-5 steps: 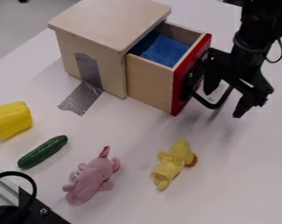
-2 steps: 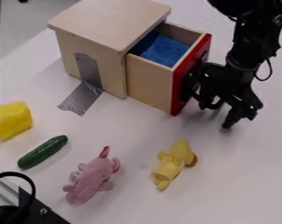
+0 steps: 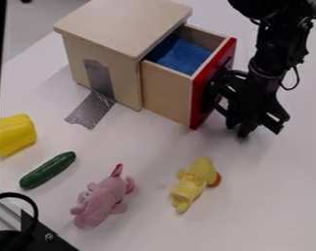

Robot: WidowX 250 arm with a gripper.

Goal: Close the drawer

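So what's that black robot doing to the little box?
The robot arm has its gripper down by the red front of the drawer. The drawer is pulled out of the wooden box, with something blue inside. The job is to close it, and that isn't done yet.

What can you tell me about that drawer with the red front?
The drawer has pale sides that look like wood and a flat red front. It sits upright, partly pulled out of a wooden box, with blue, soft-looking material inside. The robot's black gripper is by the front; I can't tell whether they touch.
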